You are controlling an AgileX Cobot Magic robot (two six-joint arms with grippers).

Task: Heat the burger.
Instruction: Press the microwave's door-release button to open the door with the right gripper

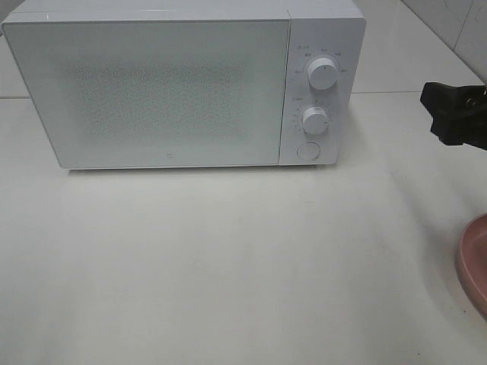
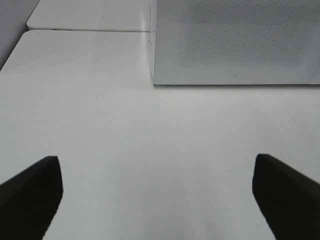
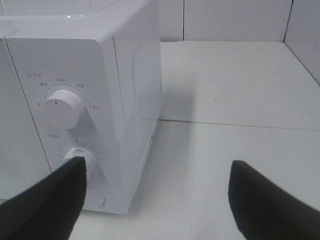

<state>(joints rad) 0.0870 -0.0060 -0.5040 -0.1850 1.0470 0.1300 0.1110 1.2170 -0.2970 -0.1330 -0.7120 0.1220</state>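
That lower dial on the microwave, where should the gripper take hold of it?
Pinch the lower dial across its round rim, coming straight in from the front of the microwave. It stands out from the flat panel as a short cylinder, so only its sides offer purchase.

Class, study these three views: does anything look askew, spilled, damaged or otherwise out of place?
Nothing stands out. The microwave sits level on the table with its door shut; no spill or damage shows. The pink plate is cut off by the frame edge, so what it holds cannot be told.
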